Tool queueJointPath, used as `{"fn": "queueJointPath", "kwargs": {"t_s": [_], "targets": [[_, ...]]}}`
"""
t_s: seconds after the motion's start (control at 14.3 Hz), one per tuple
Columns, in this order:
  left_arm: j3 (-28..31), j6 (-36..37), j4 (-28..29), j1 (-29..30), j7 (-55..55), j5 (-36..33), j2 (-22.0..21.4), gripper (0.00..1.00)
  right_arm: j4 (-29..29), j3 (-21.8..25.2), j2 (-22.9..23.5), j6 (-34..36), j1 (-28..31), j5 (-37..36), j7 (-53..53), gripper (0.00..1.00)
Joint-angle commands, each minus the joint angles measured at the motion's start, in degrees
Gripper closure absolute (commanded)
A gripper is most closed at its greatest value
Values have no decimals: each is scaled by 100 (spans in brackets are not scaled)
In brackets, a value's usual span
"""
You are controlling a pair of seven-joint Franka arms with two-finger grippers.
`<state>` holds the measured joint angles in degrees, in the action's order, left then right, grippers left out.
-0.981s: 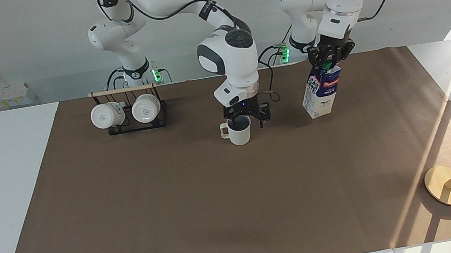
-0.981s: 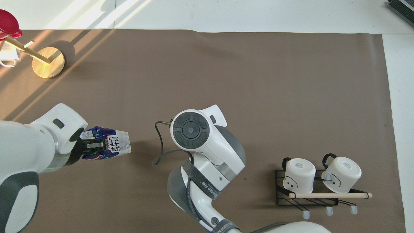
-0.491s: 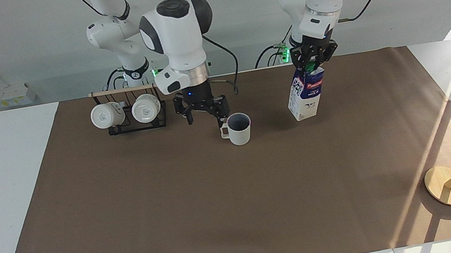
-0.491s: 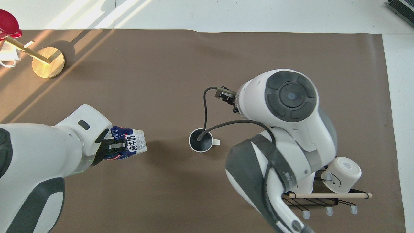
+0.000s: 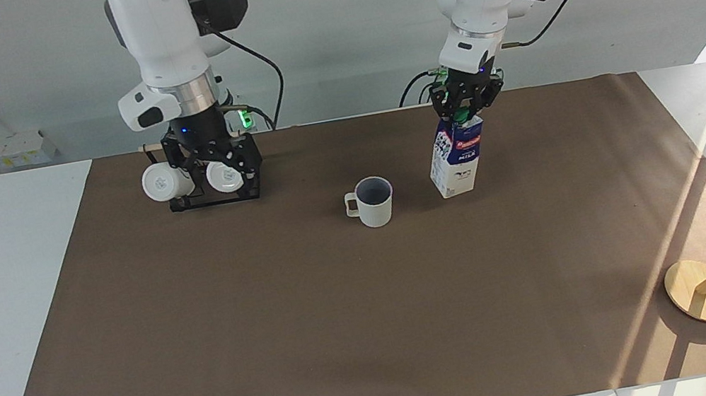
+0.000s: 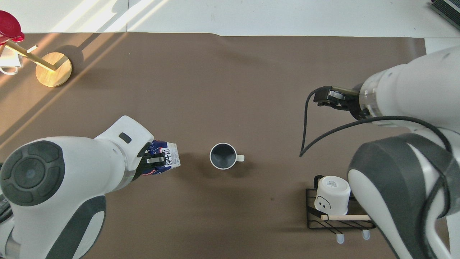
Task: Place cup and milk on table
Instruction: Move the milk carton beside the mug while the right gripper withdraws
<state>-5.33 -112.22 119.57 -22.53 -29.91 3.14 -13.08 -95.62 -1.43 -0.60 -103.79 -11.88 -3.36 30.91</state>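
Both arms raised; left end effector (image 5: 467, 100) gripping milk (image 5: 456, 161) top.

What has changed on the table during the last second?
The right hand let go of the cup and rose away to the right. The left hand carried the milk carton toward the cup. The cup stayed in place.

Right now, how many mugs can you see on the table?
5. The cup stands alone mid-mat beside the milk. Two white mugs hang on the black rack nearer the robots. A red mug and a white mug hang on the wooden stand.
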Motion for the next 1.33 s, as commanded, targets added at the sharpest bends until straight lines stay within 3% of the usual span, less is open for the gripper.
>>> {"fn": "queueJointPath", "kwargs": {"t_s": [0.0, 0.35, 0.63, 1.26], "targets": [[76, -194, -92, -260, -286, -32, 174, 54, -1, -59, -239, 323, 378, 151, -802, 0], [84, -476, -30, -648, -578, -103, 525, 54, 464, -50, -239, 1044, 748, 151, -1472, 0], [84, -757, 163, -709, -578, -103, 561, 54, 973, -59, 6, 1528, 1091, 212, -2088, 0], [84, -1004, 383, -718, -578, -173, 640, 54, 1010, -50, 33, 1731, 1179, 221, -2571, 0]]}}
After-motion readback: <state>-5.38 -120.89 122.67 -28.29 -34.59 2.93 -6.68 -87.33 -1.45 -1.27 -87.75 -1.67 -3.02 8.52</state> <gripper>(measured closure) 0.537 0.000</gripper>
